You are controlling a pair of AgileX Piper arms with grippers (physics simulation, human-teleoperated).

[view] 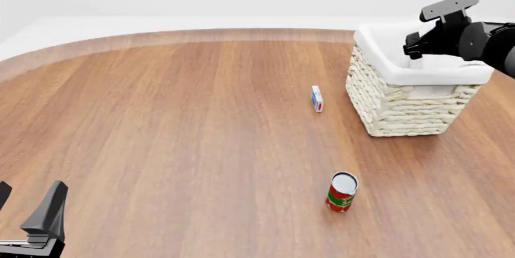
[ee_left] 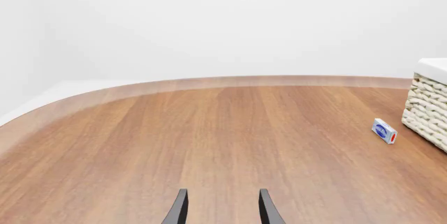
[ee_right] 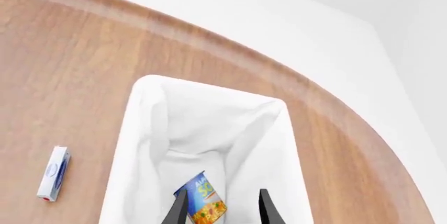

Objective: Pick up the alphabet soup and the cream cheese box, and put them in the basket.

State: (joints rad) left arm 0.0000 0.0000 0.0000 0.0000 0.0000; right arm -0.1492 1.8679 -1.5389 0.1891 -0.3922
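The alphabet soup [ee_right: 202, 204] lies tilted on the white lining inside the basket [ee_right: 136, 130], its blue and yellow-orange label showing. My right gripper [ee_right: 221, 195] hangs open over it, the can smaller than the gap between the fingers. In the front view the right arm [view: 459, 32] reaches over the basket [view: 402, 110] and the soup is hidden. The cream cheese box [view: 317, 98] stands on the table just left of the basket, also seen as the cream cheese box [ee_left: 384, 131] and cream cheese box [ee_right: 54, 180]. My left gripper [view: 28, 201] is open and empty, far away at the near left.
A red-and-green labelled can [view: 342, 191] stands upright on the table in front of the basket. The basket's woven wall [ee_left: 427, 114] shows at the edge of the left wrist view. The round table's rim [view: 161, 36] curves along the far side.
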